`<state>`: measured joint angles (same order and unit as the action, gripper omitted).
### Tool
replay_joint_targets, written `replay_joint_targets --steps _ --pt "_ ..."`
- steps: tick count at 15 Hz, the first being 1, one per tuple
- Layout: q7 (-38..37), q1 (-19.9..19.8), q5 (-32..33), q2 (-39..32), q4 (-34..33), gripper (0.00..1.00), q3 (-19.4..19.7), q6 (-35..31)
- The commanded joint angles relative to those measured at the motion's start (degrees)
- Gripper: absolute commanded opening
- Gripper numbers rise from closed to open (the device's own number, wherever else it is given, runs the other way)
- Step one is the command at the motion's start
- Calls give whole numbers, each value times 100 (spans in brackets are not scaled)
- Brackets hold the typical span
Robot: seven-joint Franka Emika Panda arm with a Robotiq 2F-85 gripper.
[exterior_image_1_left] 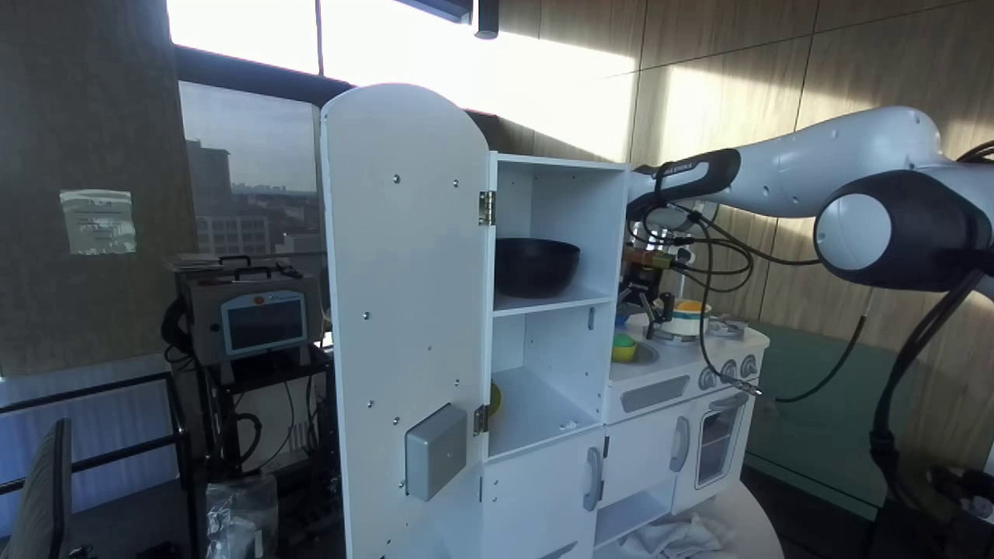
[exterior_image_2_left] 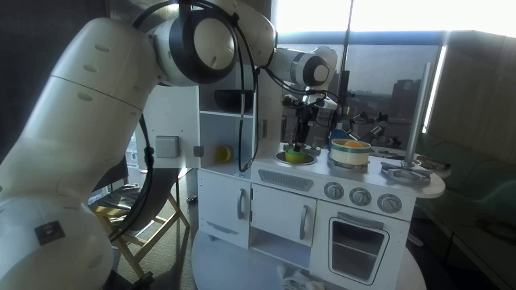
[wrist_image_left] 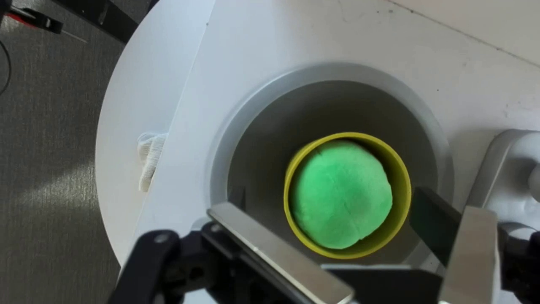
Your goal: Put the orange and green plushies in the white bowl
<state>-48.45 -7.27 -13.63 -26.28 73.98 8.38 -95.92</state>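
Observation:
The green plushie [wrist_image_left: 341, 194] sits inside a yellow cup [wrist_image_left: 403, 181] in the round grey sink [wrist_image_left: 337, 71]. It also shows in both exterior views [exterior_image_1_left: 623, 340] [exterior_image_2_left: 293, 152]. The orange plushie [exterior_image_2_left: 353, 143] lies in the white bowl [exterior_image_2_left: 350, 156], which has a green band and stands on a stove burner; the orange top also shows in an exterior view [exterior_image_1_left: 689, 306]. My gripper [wrist_image_left: 331, 197] is open, with its fingers on both sides of the yellow cup and nothing held. In an exterior view the gripper [exterior_image_2_left: 298, 146] points down over the green plushie.
The tall cabinet side [exterior_image_2_left: 269, 121] of the toy kitchen rises close beside the sink. A dark bowl [exterior_image_1_left: 537, 268] is on its upper shelf and another yellow cup [exterior_image_2_left: 223, 154] on the lower one. A blue bottle [exterior_image_2_left: 338, 135] and a metal pole [exterior_image_2_left: 418, 114] stand near the burners.

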Motion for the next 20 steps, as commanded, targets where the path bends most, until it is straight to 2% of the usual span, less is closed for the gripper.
replay_joint_targets --steps 1,9,10,11,19,20 --pt "-235 97 283 -169 -359 100 51 -98" --pt "-221 145 449 -431 -685 100 9 -58" --pt "-244 154 483 -463 -707 89 16 -63" --pt "-228 161 514 -492 -732 73 16 -63" --pt "-245 138 498 -505 -794 12 3 13" --pt "-264 163 489 -458 -686 10 33 -58"
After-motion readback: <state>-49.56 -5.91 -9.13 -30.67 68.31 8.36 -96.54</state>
